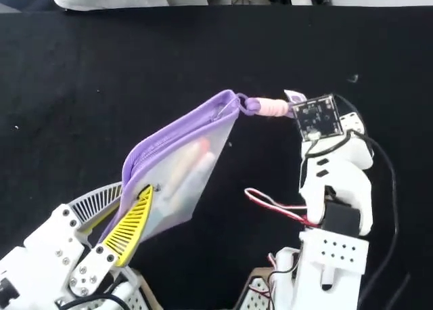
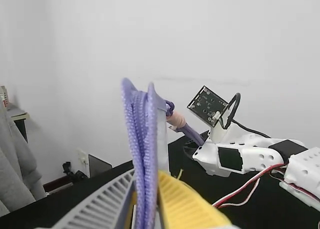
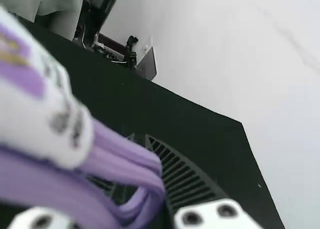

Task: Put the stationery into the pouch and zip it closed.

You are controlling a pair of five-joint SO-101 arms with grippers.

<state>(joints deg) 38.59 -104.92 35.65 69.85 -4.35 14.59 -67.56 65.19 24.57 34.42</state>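
At the left we see the left gripper [image 1: 133, 200] high over the black tabletop [image 1: 101, 73]. Its yellow and grey fingers [image 2: 182, 204] are clamped on the lower end of the pouch [image 1: 177, 205], one on each face.

The pouch hangs in the air, stretched slantwise up and to the right between the two arms, and we cannot tell whether any part of it touches the tabletop. Its walls are thin and translucent, and the stationery [image 1: 191, 162] shows through them as a few long pale sticks lying along its length. The purple zip [image 1: 172, 130] runs along the upper edge. Its two sides lie together, and we judge it closed or nearly so, with the slider at the right-hand corner.

From that corner a pink and purple pull strap [image 1: 270, 107] runs straight across to the right gripper [image 1: 291, 105]. A small camera board hides the fingers there. The strap is taut, so we judge them closed on it, and the right wrist view shows the strap [image 3: 120, 156] pressed close.

We expect the pouch to be light, soft and floppy. It would sag or fold when one end is freed, and its smooth walls may slip. The stiffer zip band and the corners are the places to take hold, while the strap will twist under a sideways pull.
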